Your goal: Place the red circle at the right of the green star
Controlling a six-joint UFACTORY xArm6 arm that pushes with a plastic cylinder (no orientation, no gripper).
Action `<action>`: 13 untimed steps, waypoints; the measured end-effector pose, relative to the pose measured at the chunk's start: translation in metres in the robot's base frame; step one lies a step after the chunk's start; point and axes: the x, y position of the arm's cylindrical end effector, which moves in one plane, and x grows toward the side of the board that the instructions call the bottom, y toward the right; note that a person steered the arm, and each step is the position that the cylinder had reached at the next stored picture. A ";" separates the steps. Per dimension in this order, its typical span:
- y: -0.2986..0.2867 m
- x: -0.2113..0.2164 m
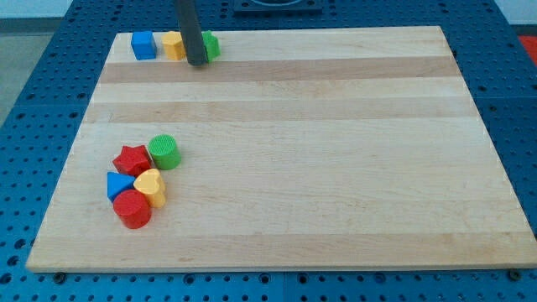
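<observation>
The red circle [132, 209] sits untouched nearest the view's bottom, touching a yellow heart [151, 186] and blue triangle [117, 184]. The green star [211, 45] lies far up top, just beside my tip [198, 62], which carries no pincer. The approach isn't begun; I judge the tip must travel down behind the circle.

The wooden board [336, 151] spreads out to the view's right and bottom of the tip [197, 62], on a blue pegboard table [33, 50]. Just to the view's left of the tip sits a yellow block [172, 45], its shape unclear, with a blue cube [144, 45] beyond it. Well below the tip, toward the view's bottom left, 5 blocks bunch together: a green cylinder [164, 151], a red star [132, 159] touching it, a yellow heart [150, 186], a blue triangle [118, 184] and a red circle.
</observation>
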 end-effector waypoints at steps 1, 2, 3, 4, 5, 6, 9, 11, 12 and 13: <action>-0.001 0.025; -0.018 0.051; -0.065 0.069; -0.100 0.103; -0.129 0.144; -0.148 0.188; -0.099 0.300; -0.047 0.300; -0.022 0.301; 0.000 0.298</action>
